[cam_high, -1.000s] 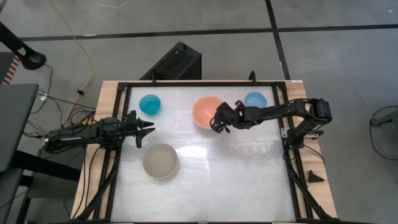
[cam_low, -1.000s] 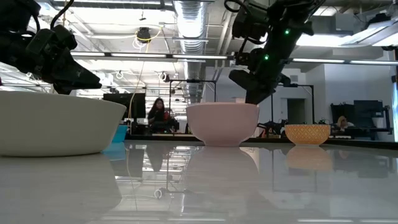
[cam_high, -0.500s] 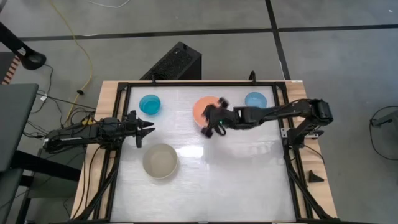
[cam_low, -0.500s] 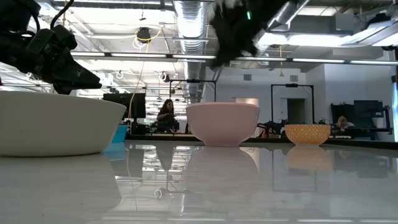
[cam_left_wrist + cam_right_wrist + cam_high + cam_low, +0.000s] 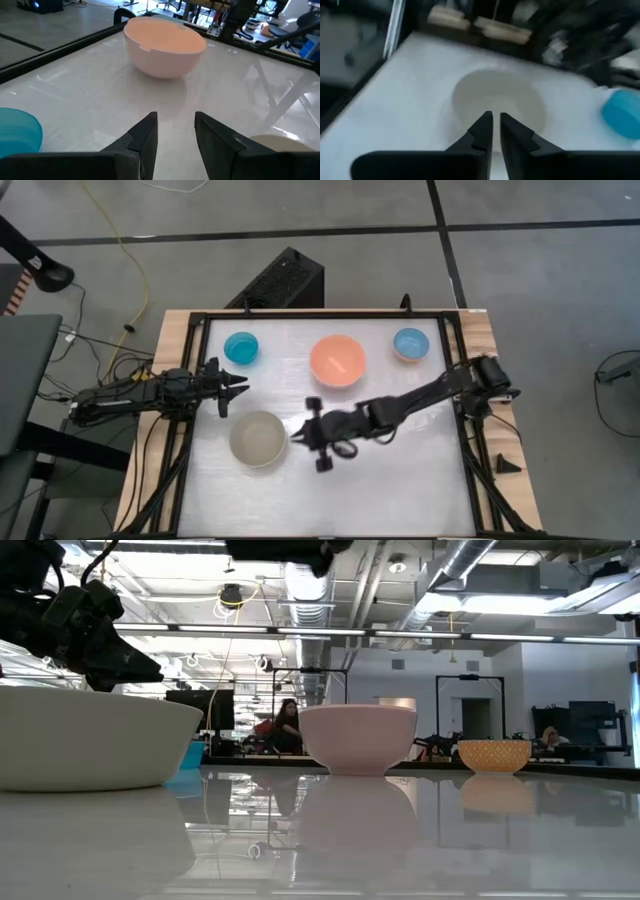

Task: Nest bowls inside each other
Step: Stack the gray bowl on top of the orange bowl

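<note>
Four bowls stand upright on their bases on the white table. A cream-white bowl (image 5: pixel 259 439) is at the near left, a cyan-blue one (image 5: pixel 241 347) at the far left, a salmon-orange one (image 5: pixel 337 360) at the far middle and a light blue one (image 5: pixel 410 343) at the far right. My right gripper (image 5: pixel 297 438) hovers just right of the cream-white bowl (image 5: pixel 497 100), pointing at it; its fingers (image 5: pixel 496 122) stand a narrow gap apart with nothing between them. My left gripper (image 5: pixel 236 387) waits open at the left edge, facing the salmon-orange bowl (image 5: pixel 165 47).
A black frame (image 5: pixel 455 395) runs round the table top. A dark box (image 5: pixel 285 280) stands on the floor beyond the far edge. Bare table lies to the near right (image 5: pixel 400 480). People sit in the room behind the table (image 5: pixel 285 725).
My right gripper has swung away from the salmon-orange bowl's right rim, toward the table's near edge and left, to a spot beside the cream-white bowl. It has risen and rolled on the way. All bowls have stayed in place.
</note>
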You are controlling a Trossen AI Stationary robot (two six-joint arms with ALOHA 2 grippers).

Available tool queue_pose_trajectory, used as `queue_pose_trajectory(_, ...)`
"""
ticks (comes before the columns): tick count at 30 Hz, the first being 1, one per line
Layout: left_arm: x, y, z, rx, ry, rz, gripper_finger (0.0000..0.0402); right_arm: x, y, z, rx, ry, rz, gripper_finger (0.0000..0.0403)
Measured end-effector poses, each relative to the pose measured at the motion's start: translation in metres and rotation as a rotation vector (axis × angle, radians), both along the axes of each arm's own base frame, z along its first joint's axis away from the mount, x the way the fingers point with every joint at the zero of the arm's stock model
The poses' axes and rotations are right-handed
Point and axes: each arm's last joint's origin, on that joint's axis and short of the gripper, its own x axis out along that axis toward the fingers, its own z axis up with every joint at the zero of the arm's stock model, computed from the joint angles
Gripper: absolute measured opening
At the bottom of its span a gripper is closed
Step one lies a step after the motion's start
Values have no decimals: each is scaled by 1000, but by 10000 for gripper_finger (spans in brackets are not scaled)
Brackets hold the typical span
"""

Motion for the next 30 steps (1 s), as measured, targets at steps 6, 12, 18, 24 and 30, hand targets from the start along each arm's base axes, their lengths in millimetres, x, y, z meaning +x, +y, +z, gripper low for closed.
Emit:
queue_pose_trajectory(6,0,0,-1,-1,8,-2,119,40,36,-12,-152,174,115,118)
queue_pose_trajectory(12,1,0,-1,-2,16,-1,119,70,54,-30,-281,321,192,165)
queue_pose_trajectory(18,1,0,-1,-2,15,-1,119,90,54,-42,-370,369,236,194)
queue_pose_trajectory(24,1,0,-1,-2,15,0,119,100,45,-54,-418,406,253,192)
queue_pose_trajectory(30,1,0,-1,-2,14,0,119,106,31,-60,-424,428,236,183)
